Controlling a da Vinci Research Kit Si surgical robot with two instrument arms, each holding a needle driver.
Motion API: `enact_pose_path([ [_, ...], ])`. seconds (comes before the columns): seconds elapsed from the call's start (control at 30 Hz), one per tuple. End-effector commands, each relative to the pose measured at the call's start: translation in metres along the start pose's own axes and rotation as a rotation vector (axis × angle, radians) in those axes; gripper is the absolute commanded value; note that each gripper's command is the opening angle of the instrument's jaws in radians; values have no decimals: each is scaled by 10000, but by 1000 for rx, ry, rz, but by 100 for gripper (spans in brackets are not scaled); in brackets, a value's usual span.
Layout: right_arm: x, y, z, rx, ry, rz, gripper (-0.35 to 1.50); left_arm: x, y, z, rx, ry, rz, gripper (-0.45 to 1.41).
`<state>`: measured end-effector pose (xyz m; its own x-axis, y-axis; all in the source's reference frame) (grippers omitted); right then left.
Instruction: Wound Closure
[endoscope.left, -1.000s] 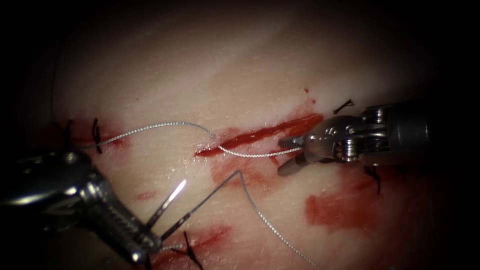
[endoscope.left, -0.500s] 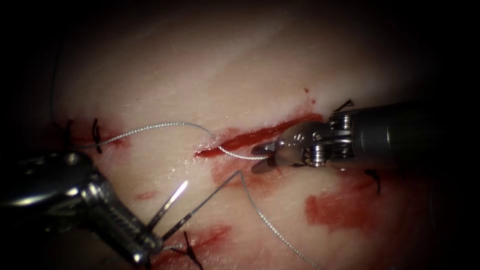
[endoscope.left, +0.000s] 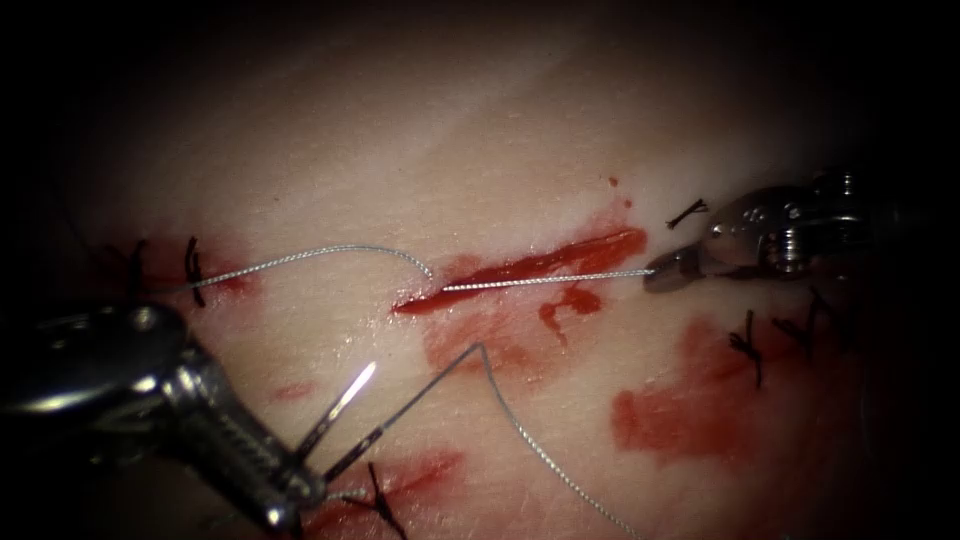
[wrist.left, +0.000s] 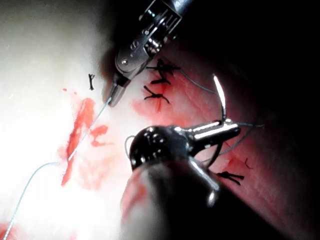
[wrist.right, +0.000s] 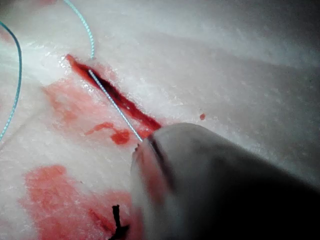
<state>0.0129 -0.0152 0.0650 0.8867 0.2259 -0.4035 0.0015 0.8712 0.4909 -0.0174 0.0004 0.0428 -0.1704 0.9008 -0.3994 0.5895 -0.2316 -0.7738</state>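
Note:
My left tool (endoscope.left: 300, 465) sits at the lower left with its jaws shut on the curved needle (endoscope.left: 340, 400) near mid-curve. The needle is clear of the tissue (endoscope.left: 450, 150), with its bright tip up. In the left wrist view the left tool (wrist.left: 225, 131) grips the needle (wrist.left: 220, 100). Thread (endoscope.left: 540, 455) trails from the needle's rear end towards the lower right. My right tool (endoscope.left: 660, 274) is right of the cut (endoscope.left: 580, 252), its jaws shut on a thread strand (endoscope.left: 540, 281). That strand runs taut out of the cut's left end. The right wrist view shows the same strand (wrist.right: 115, 107) over the cut (wrist.right: 82, 67).
Another run of thread (endoscope.left: 330, 250) arcs from the dark knots at the left (endoscope.left: 190, 270) to the cut's left end. Cut knots lie right of the cut (endoscope.left: 748, 345), near the right tool (endoscope.left: 685, 212), and at the lower edge (endoscope.left: 378, 495). Red fluid (endoscope.left: 670, 420) stains the tissue.
The right tool reached left and took the slack thread beside the cut, then drew back to the right, pulling that strand straight and taut. The left tool and needle have stayed still.

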Motion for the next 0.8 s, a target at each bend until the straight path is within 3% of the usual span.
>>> enact_pose_path([
  [0.03, -15, 9, 0, -13, -8, 13, -35, -3, -6, 1, 0, 0, -1, -45],
  [0.23, -54, 22, -18, -22, -21, 69, -35, -3, -6, 1, 0, 1, -1, -45],
  [0.4, -69, 24, -25, -24, -33, 109, -35, -3, -6, 1, 0, 1, -1, -45],
  [0.63, -113, 34, -43, -31, -60, 163, -35, -3, -5, 2, 0, 0, -1, -45],
  [0.8, -130, 39, -52, -44, -81, 179, -35, -3, -5, 2, 0, 0, -2, -45],
])
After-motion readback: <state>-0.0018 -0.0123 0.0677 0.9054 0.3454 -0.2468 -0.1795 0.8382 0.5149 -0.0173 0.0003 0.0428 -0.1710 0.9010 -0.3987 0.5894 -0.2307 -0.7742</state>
